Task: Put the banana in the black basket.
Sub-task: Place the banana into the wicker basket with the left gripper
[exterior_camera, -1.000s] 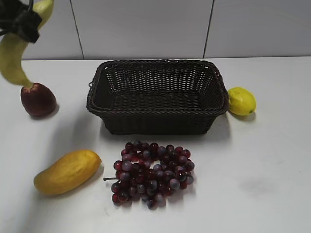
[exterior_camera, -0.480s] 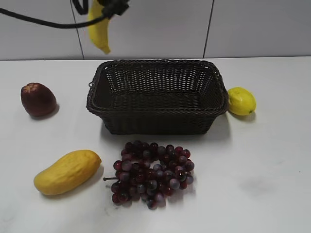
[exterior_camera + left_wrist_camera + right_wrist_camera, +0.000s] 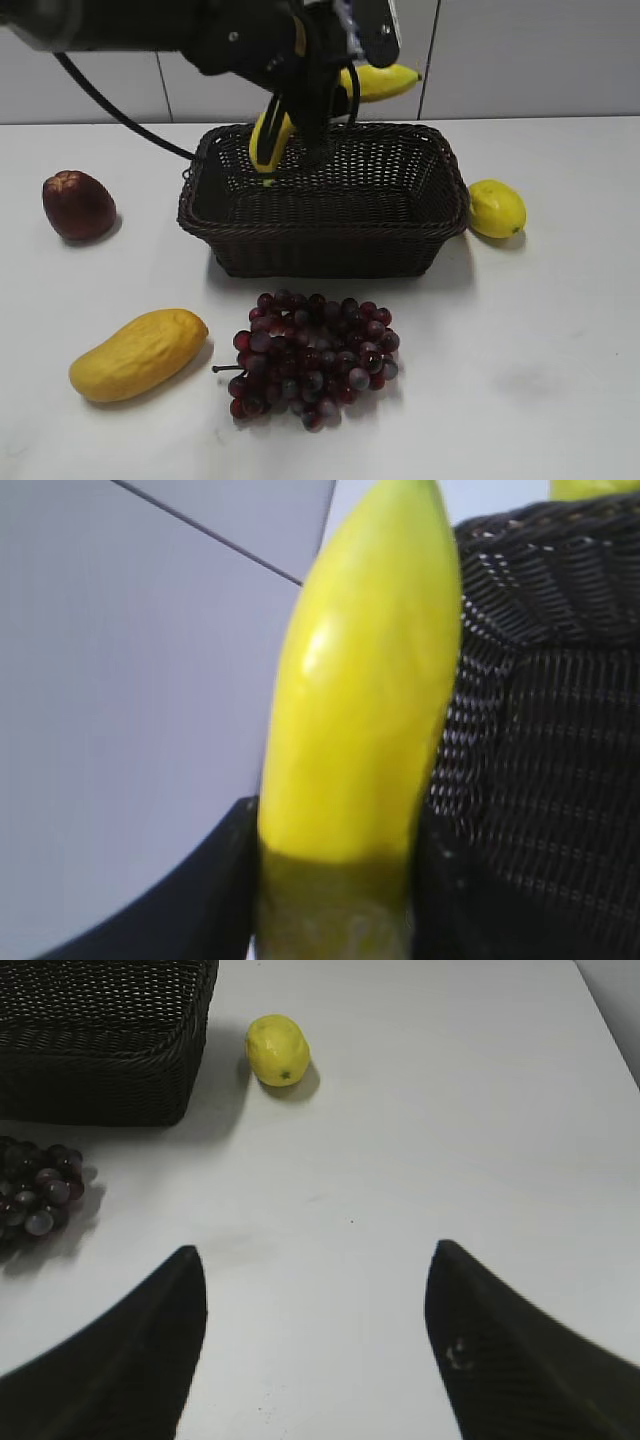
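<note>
My left gripper (image 3: 312,100) is shut on the banana (image 3: 384,82), a long yellow fruit. It holds the banana in the air over the back rim of the black basket (image 3: 325,240). One end points right past the arm. The other end (image 3: 265,145) hangs down toward the basket's inside. In the left wrist view the banana (image 3: 365,690) fills the middle between the jaws (image 3: 335,880), with the basket's weave (image 3: 545,760) to the right. My right gripper (image 3: 315,1290) is open and empty over bare table. It does not show in the exterior view.
A dark red fruit (image 3: 78,205) sits at the left. An orange-yellow mango (image 3: 138,353) lies front left. A bunch of red grapes (image 3: 312,355) lies in front of the basket. A lemon (image 3: 497,208) sits right of the basket and shows in the right wrist view (image 3: 278,1050).
My left arm has swung the banana from the far left, past the basket's back left corner, to over the basket's back rim, and lower. The other fruit has not moved.
</note>
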Tool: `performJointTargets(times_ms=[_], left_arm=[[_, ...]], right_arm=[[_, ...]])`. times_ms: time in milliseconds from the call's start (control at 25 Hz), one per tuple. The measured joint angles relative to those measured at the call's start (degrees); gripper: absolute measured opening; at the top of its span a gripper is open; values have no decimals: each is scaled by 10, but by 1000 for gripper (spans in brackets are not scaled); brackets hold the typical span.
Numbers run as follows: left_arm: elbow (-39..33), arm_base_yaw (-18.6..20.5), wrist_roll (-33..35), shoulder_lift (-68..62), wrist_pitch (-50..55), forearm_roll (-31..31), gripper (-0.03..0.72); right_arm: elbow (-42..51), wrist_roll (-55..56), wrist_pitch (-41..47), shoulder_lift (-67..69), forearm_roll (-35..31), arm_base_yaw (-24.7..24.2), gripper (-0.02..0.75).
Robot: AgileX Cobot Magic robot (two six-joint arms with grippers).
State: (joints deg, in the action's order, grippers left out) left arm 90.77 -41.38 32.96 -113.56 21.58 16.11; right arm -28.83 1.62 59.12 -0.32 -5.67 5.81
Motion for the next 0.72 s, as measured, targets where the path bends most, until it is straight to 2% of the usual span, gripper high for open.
performJointTargets(times_ms=[280,320,440,480,720], left_arm=[[0,-3,0,-29,1,10,406],[0,-3,0,-29,1,9,434],[0,-3,0,-29,10,7,618],[0,-3,0,-29,16,7,657],[0,-3,0,-19,44,5,680]], right_arm=[[0,0,0,0,0,0,519],[0,0,0,0,0,0,519],[0,0,0,0,0,0,519],[0,0,0,0,0,0,519],[0,0,0,0,0,0,519]])
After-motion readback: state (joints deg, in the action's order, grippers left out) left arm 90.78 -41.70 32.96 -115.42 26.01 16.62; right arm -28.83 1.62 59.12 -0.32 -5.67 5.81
